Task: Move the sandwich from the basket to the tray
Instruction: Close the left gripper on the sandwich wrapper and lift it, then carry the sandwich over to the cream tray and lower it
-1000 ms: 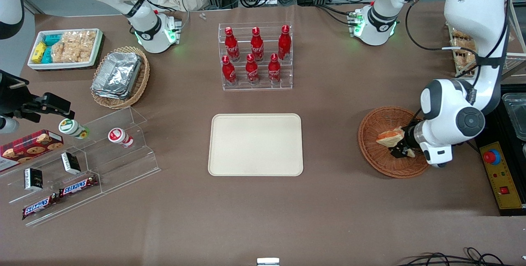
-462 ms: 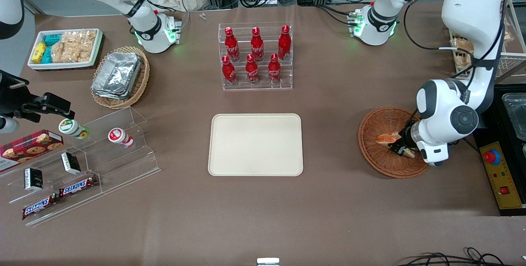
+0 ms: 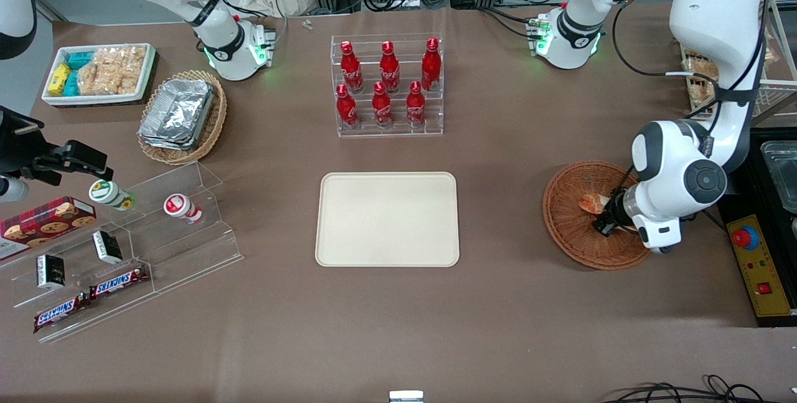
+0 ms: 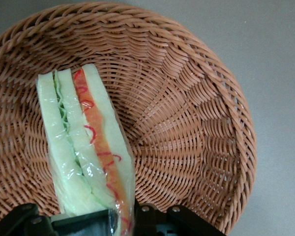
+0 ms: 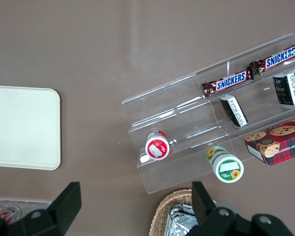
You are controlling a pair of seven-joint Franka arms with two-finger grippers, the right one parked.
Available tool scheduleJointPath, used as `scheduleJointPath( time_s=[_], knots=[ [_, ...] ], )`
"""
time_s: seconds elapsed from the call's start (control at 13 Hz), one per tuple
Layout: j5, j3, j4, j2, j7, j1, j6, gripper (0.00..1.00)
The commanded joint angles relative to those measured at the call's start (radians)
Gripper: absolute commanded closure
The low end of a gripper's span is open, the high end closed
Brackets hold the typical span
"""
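Brown table [image 3: 498, 303], cream tray [image 3: 387, 219] bare.
Gripper [image 4: 120, 219] clamps the sandwich [image 4: 86, 157] inside the wicker basket [image 4: 196, 123], well apart from the tray.

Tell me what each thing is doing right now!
Sandwich: wrapped in clear film, standing on edge in the basket, pinched by the pincer.
Basket: on the table, holds only the sandwich.
Tray: flat on the table, nothing on it.
Pincer: down in the basket, shut on the sandwich.
Bottles: six, upright in their clear rack.
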Motion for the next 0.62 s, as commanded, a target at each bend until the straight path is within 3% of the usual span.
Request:
scheduleJointPath(
  time_s=[0.0,0.31,0.54],
  knots=[
    [0.018,-0.001,0.068,-0.013,-0.005,-0.001,-0.101,0.96],
    [0.018,-0.010,0.172,-0.042,0.010,-0.004,-0.227,0.96],
    [0.016,-0.038,0.337,-0.046,0.096,-0.004,-0.391,0.96]
  ],
)
